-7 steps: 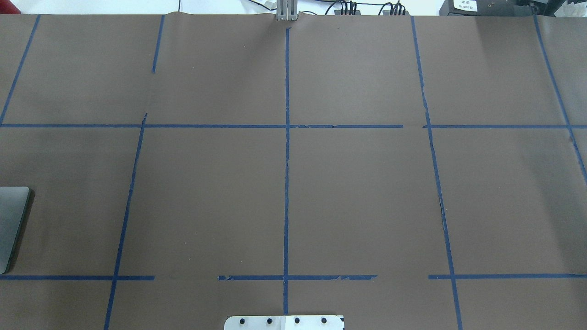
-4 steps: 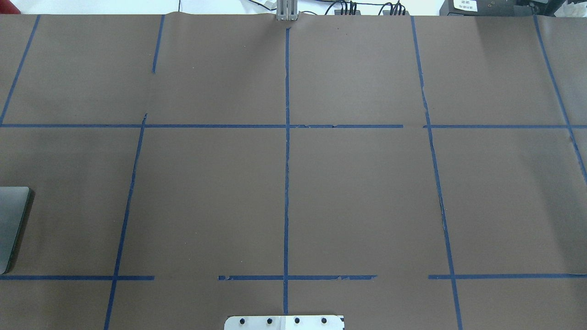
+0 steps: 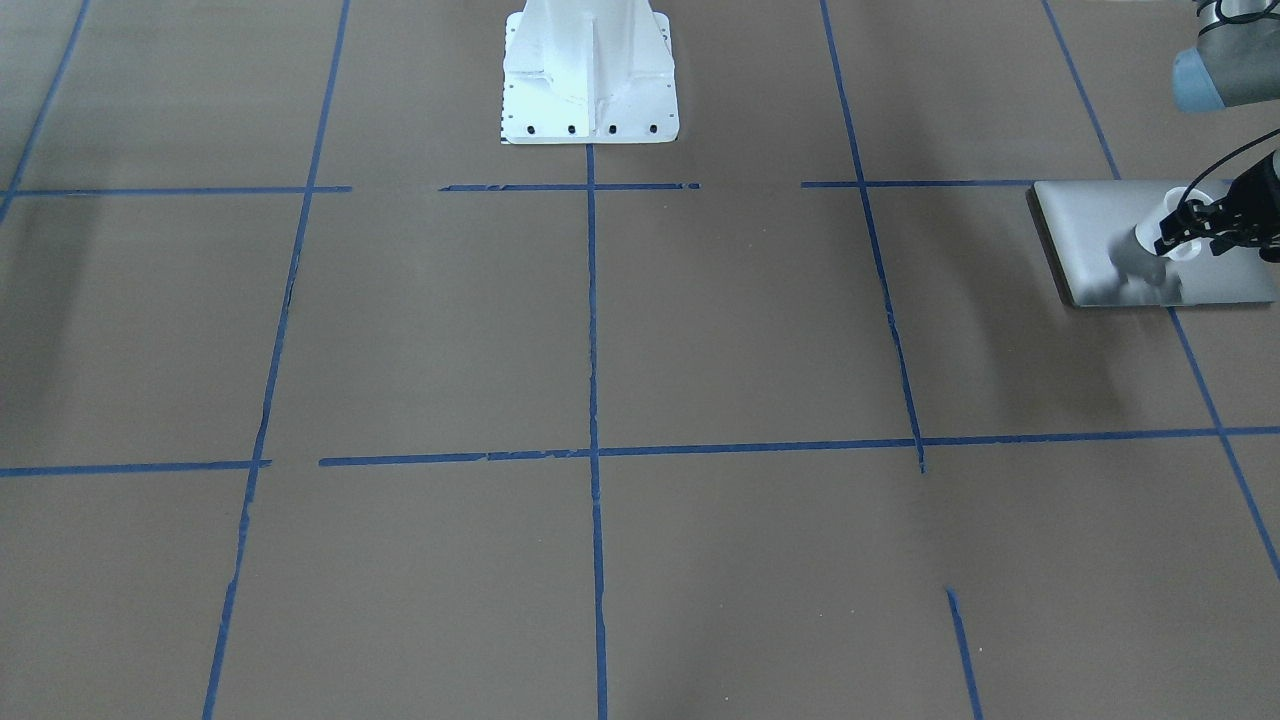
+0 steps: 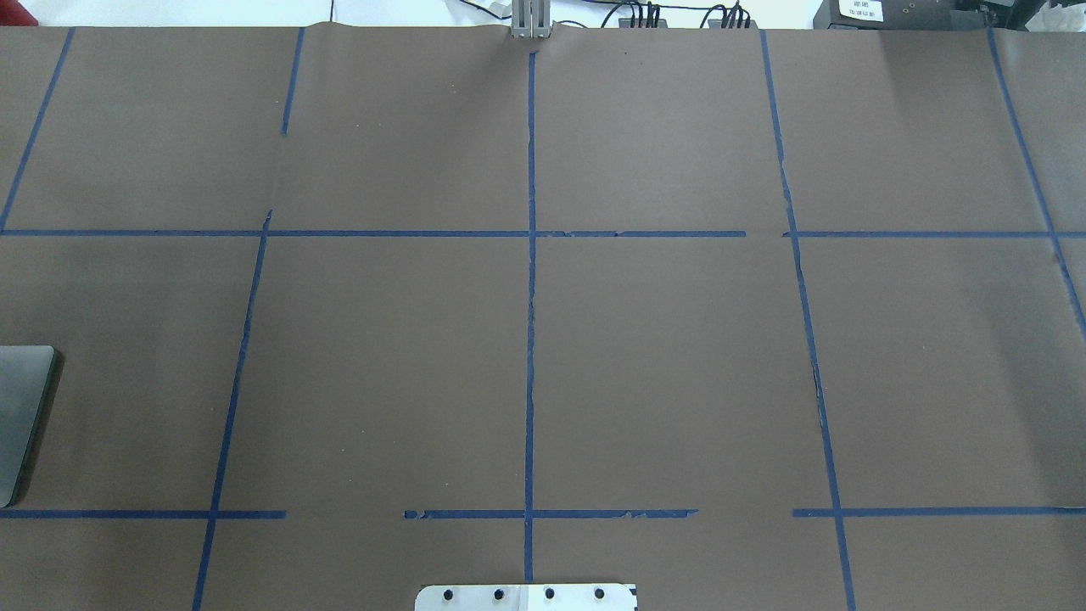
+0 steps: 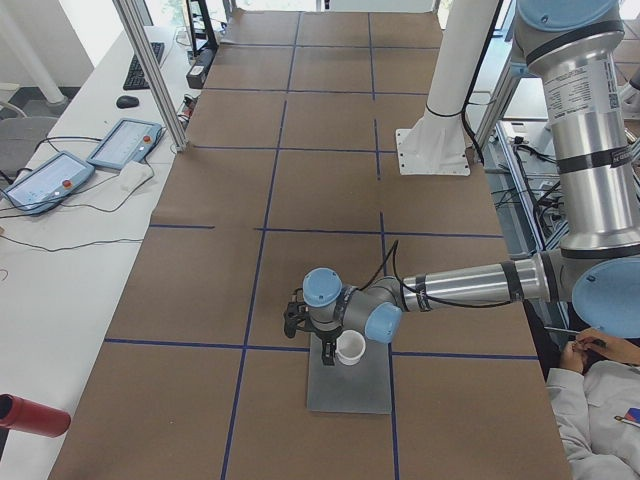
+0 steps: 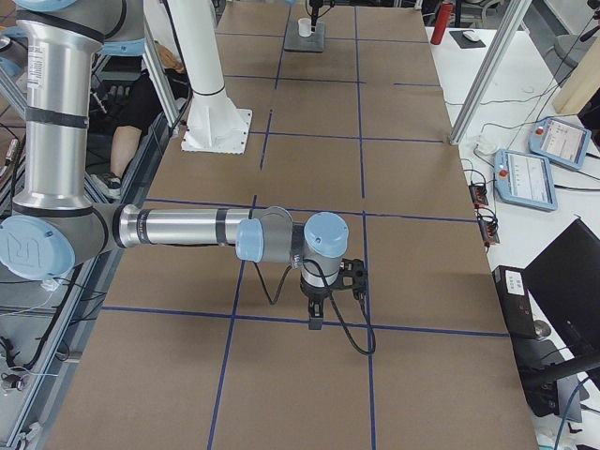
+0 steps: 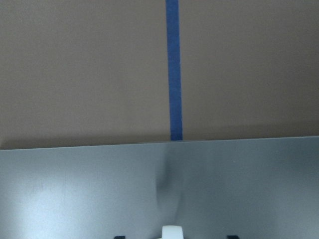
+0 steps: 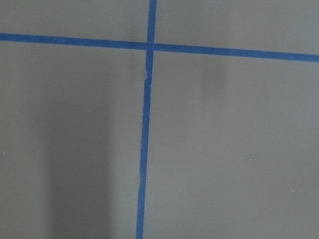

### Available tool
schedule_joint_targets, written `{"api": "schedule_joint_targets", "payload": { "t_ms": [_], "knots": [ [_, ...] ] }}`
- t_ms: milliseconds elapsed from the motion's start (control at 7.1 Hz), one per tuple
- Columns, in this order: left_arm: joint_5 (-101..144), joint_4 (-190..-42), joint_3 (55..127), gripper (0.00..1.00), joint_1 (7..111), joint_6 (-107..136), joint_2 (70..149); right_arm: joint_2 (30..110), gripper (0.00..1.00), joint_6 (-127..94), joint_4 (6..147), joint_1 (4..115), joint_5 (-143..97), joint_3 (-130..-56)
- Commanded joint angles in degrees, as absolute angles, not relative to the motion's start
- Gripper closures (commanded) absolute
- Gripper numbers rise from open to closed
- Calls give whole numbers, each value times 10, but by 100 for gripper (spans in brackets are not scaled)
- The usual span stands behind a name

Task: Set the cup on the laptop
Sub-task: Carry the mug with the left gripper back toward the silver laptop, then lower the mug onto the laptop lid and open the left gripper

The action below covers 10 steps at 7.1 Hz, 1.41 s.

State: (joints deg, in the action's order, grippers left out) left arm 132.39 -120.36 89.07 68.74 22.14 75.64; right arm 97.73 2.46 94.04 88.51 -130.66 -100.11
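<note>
Brown tabletop (image 3: 700,330) bears the laptop (image 3: 1075,225) at the front view's three o'clock, cup (image 3: 1152,238) at the left gripper (image 3: 1175,232), whose grip, as with the right gripper (image 6: 314,322), I cannot tell; contact between cup and lid is hard to judge; next, if the cup stands there, release and lift clear.

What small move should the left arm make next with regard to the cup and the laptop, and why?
It depends on whether the cup stands on the lid; contact is hard to judge. If it does, lift the left pincer straight up a little, until it is clear of the cup, opening fully first. If it does not, lower straight down a little until it does, and open only afterwards.
</note>
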Motion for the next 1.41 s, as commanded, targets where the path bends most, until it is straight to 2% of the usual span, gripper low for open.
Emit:
{"api": "schedule_joint_targets", "payload": {
  "t_ms": [0,423,563,1268],
  "knots": [
    [1342,-1168,915,0,699,144,760,977,0,25,940,885,-1307,-1001],
    [1340,-974,1007,0,899,-60,766,977,0,25,940,885,-1306,-1001],
    [1340,-904,1025,0,907,-68,780,977,0,25,940,885,-1307,-1001],
    [1339,-904,1014,0,906,-73,780,977,0,25,940,885,-1306,-1001]
  ]
}}
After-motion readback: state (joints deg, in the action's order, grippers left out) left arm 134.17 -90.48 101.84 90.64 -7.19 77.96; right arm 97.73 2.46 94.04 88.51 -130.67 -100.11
